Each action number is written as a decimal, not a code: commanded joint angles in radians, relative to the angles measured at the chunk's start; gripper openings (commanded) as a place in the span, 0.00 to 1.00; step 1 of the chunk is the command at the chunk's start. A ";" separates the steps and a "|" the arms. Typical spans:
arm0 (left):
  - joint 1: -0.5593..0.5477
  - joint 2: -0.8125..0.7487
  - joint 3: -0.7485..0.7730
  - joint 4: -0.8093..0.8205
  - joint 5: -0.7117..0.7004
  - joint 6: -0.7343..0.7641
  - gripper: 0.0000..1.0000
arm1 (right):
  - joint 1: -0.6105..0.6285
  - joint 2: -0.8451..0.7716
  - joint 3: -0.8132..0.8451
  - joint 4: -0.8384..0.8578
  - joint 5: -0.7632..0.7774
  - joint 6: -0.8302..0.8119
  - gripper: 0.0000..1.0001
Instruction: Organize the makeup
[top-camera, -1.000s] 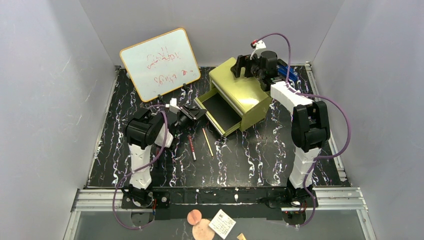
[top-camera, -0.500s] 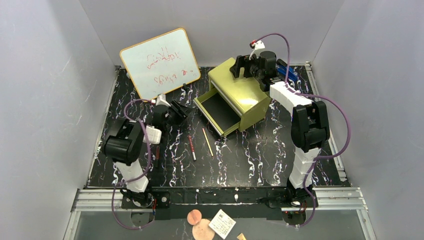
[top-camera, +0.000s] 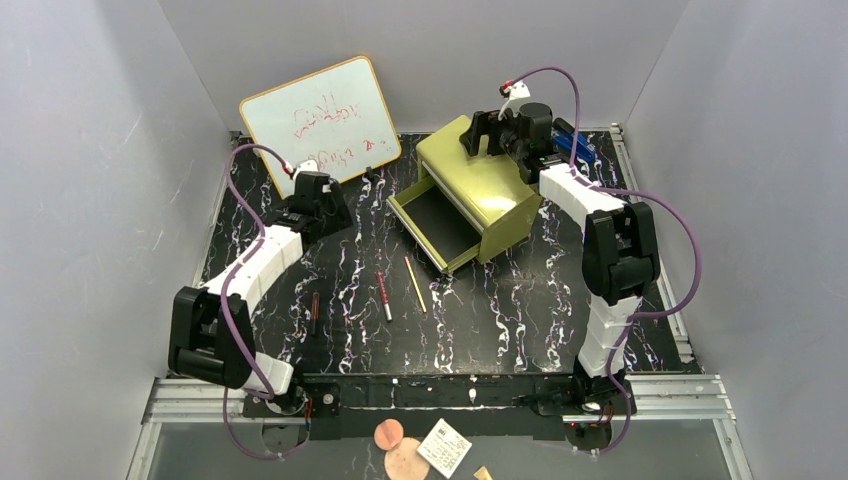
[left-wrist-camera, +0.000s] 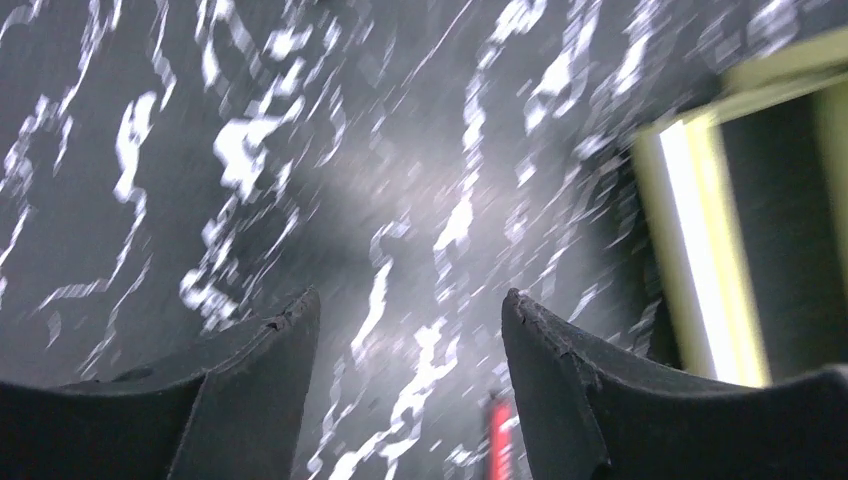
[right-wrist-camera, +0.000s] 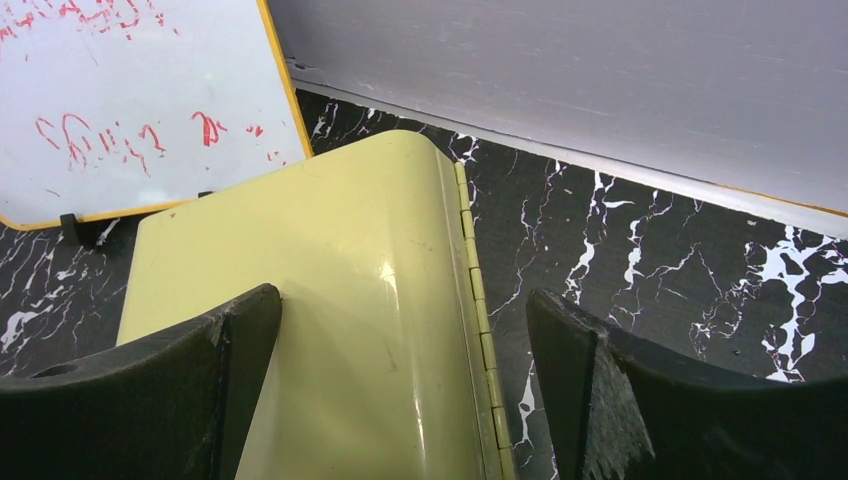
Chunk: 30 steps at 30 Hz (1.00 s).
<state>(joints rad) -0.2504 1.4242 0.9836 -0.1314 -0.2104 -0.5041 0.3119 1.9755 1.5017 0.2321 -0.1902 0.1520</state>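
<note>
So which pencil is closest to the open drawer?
The tan pencil: it lies right in front of the olive drawer. The red pencil is beside it on the left, and the dark pencil lies farthest left.

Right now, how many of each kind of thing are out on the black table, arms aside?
Pencils: 3 (dark pencil, red pencil, tan pencil)
Drawer chest: 1
Whiteboard: 1
Total: 5
Not counted: a blue thing, half hidden at the back right and too unclear to name.
</note>
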 joint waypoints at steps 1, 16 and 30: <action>0.005 -0.023 -0.025 -0.395 -0.068 0.116 0.64 | 0.030 0.139 -0.149 -0.487 0.023 -0.040 0.99; 0.082 -0.022 -0.202 -0.431 -0.028 0.093 0.46 | 0.030 0.104 -0.173 -0.479 0.052 -0.058 0.99; 0.086 0.034 -0.225 -0.434 0.050 0.014 0.35 | 0.030 0.112 -0.172 -0.475 0.067 -0.067 0.99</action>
<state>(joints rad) -0.1680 1.4460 0.7727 -0.5289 -0.1886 -0.4675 0.3210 1.9408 1.4666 0.2390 -0.1520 0.1486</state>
